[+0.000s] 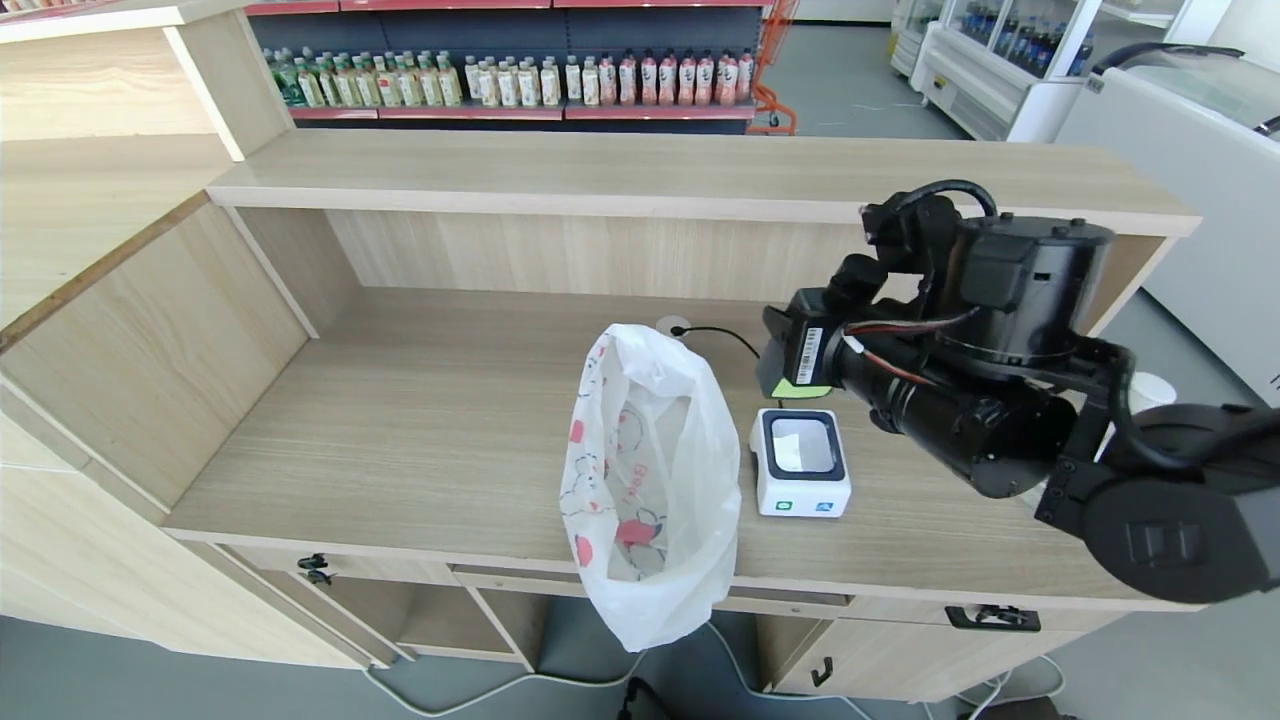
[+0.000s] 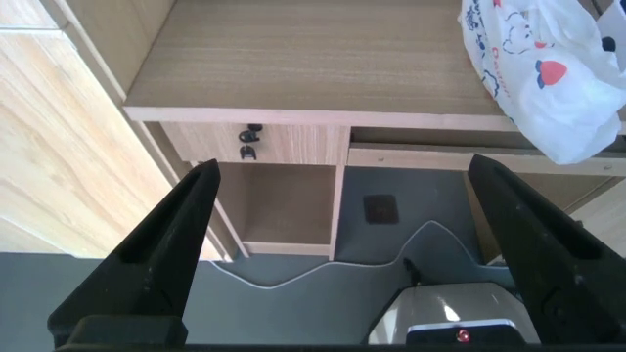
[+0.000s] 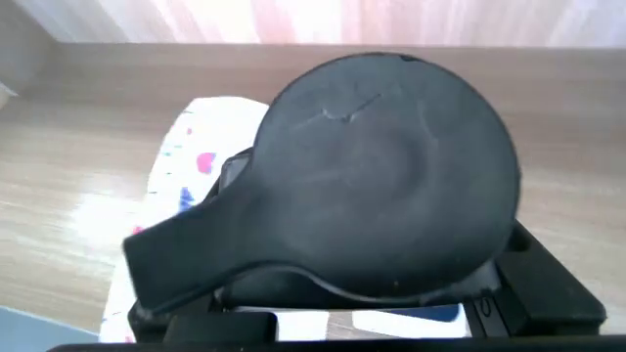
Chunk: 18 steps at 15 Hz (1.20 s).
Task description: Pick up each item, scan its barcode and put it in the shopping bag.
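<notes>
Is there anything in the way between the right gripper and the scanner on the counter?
Nothing visible does. The right gripper hangs just beyond the scanner, and the shopping bag lies to the scanner's left.

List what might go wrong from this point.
1. The shopping bag sags over the counter's front edge, so a dropped item might pull it off.
2. The dark round item in the right gripper covers most of the wrist view, so aiming at the scanner may be off.
</notes>
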### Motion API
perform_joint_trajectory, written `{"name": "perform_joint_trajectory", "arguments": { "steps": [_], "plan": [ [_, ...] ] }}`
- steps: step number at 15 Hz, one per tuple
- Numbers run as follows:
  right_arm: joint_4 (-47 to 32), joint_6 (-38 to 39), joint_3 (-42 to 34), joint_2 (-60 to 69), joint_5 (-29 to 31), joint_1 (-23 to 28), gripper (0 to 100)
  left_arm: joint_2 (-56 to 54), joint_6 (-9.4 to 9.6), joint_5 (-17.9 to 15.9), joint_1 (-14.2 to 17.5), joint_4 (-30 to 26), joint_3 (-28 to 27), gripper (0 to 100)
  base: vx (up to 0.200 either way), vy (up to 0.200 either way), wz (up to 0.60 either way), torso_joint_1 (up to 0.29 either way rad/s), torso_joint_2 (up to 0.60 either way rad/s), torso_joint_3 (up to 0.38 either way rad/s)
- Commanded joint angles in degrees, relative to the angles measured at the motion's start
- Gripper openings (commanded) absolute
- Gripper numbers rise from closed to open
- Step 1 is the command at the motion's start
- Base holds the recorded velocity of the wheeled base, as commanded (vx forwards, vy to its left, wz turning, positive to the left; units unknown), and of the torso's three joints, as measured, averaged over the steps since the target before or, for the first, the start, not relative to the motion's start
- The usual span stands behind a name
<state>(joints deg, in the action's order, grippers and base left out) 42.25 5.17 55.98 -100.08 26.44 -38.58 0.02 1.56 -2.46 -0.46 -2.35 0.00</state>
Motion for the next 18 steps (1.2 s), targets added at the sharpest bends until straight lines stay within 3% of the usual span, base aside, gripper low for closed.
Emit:
{"name": "perform_joint_trajectory", "arguments": {
  "steps": [1, 3, 6, 10, 14, 18],
  "plan": [
    [1.69, -1.48, -3.07, 0.5, -1.22, -0.35, 0, -0.02, 0.02, 0.0, 0.02, -0.02, 0.0, 100, 0.0, 0.2, 0.0, 0.002, 0.0, 0.007],
    [2.48, -2.53, -3.42, -0.37, -2.97, -0.26, 0, -0.02, 0.02, 0.0, 0.02, 0.07, 0.0, 100, 0.0, 0.2, 0.0, 0.0, 0.0, 0.0],
    [4.86, -2.62, -3.16, -4.33, -4.38, 0.79, 0, -0.02, 0.02, 0.0, 0.02, -0.02, 0.0, 100, 0.0, 0.0, 0.0, 0.0, 0.0, 0.0],
    [14.26, -3.94, -8.52, -7.93, -4.38, 0.53, 0, -0.02, 0.02, 0.0, 0.02, -0.02, 0.0, 100, 0.0, 0.0, 0.0, 0.0, 0.0, 0.0],
    [17.25, -4.03, -9.22, -10.75, -4.38, 0.44, 0, -0.02, 0.02, 0.0, 0.02, -0.02, 0.0, 100, 0.0, 0.0, 0.0, 0.0, 0.0, 0.0],
    [25.69, -4.11, -12.91, -14.7, -4.64, 0.09, 0, -0.02, 0.02, 0.0, 0.02, -0.02, 0.0, 100, 0.0, 0.0, 0.0, 0.0, 0.0, 0.0]
  ]
}}
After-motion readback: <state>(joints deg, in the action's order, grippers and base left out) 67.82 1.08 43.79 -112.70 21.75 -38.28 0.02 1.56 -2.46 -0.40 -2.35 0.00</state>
